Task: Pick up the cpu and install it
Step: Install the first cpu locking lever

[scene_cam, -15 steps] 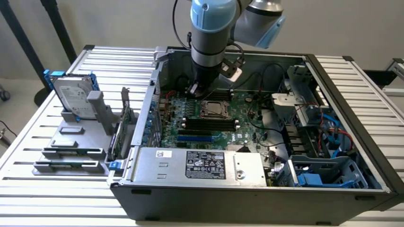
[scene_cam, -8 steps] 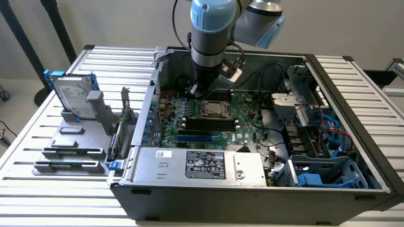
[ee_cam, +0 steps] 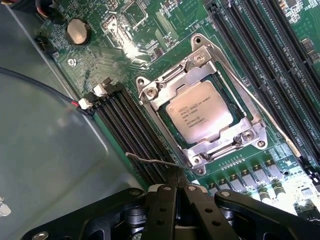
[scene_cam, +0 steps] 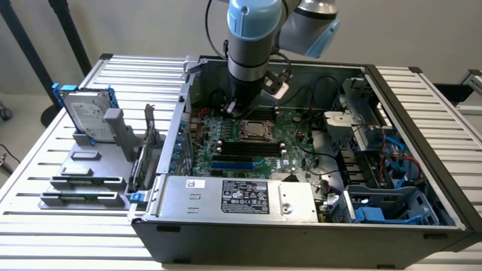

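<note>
Wrist view shows the cpu (ee_cam: 199, 111) seated under the load frame (ee_cam: 160, 92), with the gripper (ee_cam: 175, 196) clenched empty just beside the thin latch lever (ee_cam: 152, 161). A steady, square push probably suits that wire (it could slip off). The open computer case (scene_cam: 421, 169) lies on a slatted table (scene_cam: 30, 226).

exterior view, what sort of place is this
Likely a robotics lab bench for computer assembly: an open PC case on a slatted metal table, a hard drive in a rack beside it, a robot arm reaching inside.
</note>
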Robot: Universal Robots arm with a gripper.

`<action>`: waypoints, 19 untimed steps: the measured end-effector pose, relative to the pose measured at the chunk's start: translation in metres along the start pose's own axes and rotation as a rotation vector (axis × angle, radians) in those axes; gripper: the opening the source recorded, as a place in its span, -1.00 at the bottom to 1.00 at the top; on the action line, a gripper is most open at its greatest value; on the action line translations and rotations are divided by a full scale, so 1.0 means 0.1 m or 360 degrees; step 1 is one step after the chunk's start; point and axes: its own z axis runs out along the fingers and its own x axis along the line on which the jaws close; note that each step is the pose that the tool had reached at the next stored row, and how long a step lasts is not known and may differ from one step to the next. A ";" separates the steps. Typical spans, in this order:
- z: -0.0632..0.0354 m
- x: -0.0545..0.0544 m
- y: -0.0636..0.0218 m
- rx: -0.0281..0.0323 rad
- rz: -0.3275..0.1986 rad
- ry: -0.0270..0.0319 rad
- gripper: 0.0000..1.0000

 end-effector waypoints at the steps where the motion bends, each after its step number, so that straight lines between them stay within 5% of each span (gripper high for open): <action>1: 0.002 0.00 0.002 -0.00005 0.0000 -0.00009 -0.79; 19: 0.047 0.04 0.088 -0.00081 0.0000 -0.00118 -0.79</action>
